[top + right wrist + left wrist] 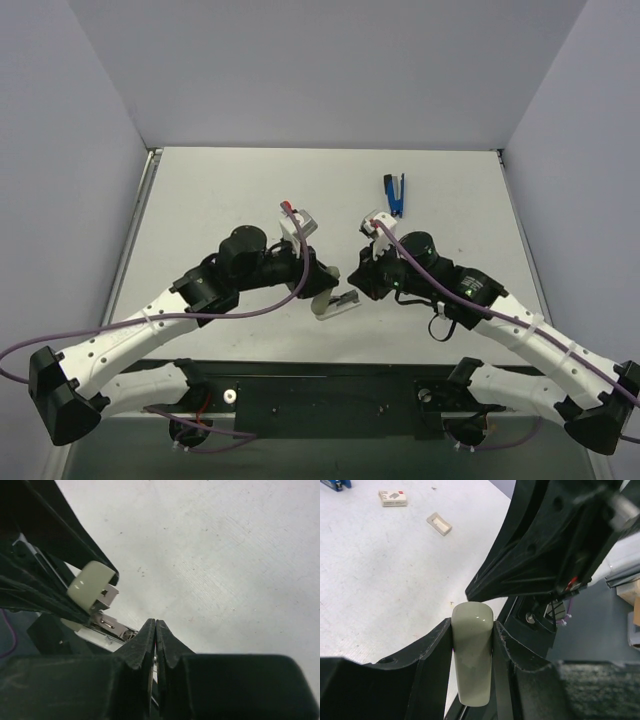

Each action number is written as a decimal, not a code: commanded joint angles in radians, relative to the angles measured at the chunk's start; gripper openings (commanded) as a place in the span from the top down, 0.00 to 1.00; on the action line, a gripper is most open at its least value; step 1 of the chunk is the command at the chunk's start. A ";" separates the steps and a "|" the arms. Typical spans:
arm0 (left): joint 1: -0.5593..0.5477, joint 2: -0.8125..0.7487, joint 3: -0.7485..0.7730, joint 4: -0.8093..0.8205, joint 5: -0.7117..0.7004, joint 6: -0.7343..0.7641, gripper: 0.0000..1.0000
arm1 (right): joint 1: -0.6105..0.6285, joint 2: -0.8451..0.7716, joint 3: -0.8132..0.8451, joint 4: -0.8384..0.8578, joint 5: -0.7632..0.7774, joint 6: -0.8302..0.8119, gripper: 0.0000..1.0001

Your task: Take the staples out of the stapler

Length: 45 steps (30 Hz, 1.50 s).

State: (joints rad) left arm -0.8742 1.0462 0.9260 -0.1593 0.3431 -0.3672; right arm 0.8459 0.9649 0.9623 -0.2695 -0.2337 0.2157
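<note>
1. Tabletop scene from above: two black-and-white robot arms reach inward over a white table [220,200] and meet near its middle, toward the near edge.
2. The left gripper [472,624] is clamped on a cream stapler [335,304], which shows in the overhead view as a pale bar between the two wrists.
3. In the left wrist view, two black fingers [434,652] press on either side of the stapler's smooth, rounded body, which stands up between them with the table behind it.
4. The right gripper [155,624] sits just beside the stapler, with its jaws pressed together and their tips touching.
5. A thin pale line shows in the seam between those jaws. Whether anything is pinched there cannot be told.
6. In the right wrist view, the stapler lies to the left of the closed jaws, showing a rounded cream end and bare, bright metal beneath it.
7. The staples are too small to make out in any view.
8. A blue-handled tool [396,192] lies on the far right part of the table, well apart from both grippers.
9. In the left wrist view, a small white box [392,497] with a red mark and a small cream tray [439,523] lie near each other on the table, away from the stapler.
</note>
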 commanded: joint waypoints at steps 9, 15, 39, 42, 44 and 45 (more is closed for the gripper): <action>0.003 0.110 0.033 0.144 -0.170 -0.113 1.00 | 0.005 0.044 -0.257 0.487 0.135 0.079 1.00; 0.003 0.150 0.030 0.205 -0.228 -0.150 1.00 | 0.007 0.075 -0.359 0.621 0.128 0.122 1.00; 0.001 0.308 -0.015 0.466 -0.512 -0.168 1.00 | -0.005 0.212 -0.478 0.929 0.031 0.287 1.00; 0.001 0.333 -0.010 0.483 -0.527 -0.165 1.00 | -0.010 0.230 -0.476 0.954 0.027 0.303 1.00; 0.000 0.348 -0.010 0.494 -0.541 -0.162 1.00 | -0.018 0.245 -0.473 0.970 0.020 0.315 1.00; 0.000 0.353 -0.010 0.500 -0.549 -0.161 1.00 | -0.019 0.256 -0.471 0.977 0.010 0.326 1.00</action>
State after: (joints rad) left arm -0.8757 1.3827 0.8902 0.1741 -0.1284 -0.5316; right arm 0.8257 1.1965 0.4854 0.6014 -0.1383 0.4854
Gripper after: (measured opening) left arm 0.435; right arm 0.001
